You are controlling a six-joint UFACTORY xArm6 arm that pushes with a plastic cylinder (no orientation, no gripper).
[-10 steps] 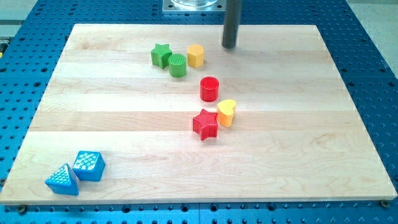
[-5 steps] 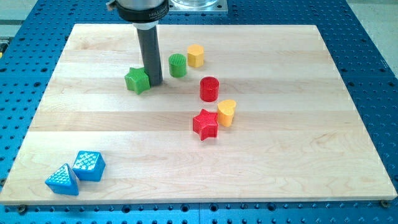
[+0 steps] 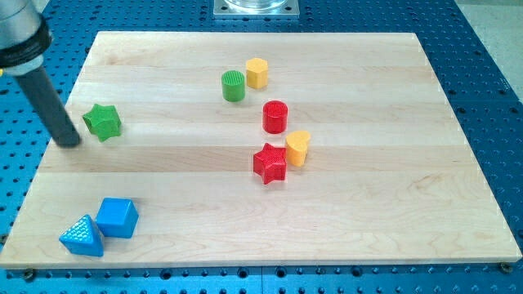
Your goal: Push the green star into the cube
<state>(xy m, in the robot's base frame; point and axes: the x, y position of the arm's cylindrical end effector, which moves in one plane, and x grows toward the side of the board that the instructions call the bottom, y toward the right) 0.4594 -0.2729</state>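
Note:
The green star (image 3: 103, 122) lies at the board's left side, in the upper half. The blue cube (image 3: 118, 217) sits near the bottom left corner, touching a blue triangular block (image 3: 82, 236) on its left. My tip (image 3: 70, 144) rests on the board just left of the green star and slightly below it, a small gap between them. The dark rod slants up toward the view's top left corner. The cube is well below the star.
A green cylinder (image 3: 234, 86) and a yellow hexagonal block (image 3: 257, 73) stand near the top centre. A red cylinder (image 3: 275, 117), a yellow heart (image 3: 297, 148) and a red star (image 3: 270, 163) cluster at the board's middle. The wooden board (image 3: 409, 204) lies on a blue perforated table.
The green star slid left and down from beside the green cylinder to the board's left side. My tip moved from the top centre, past the star, to its left.

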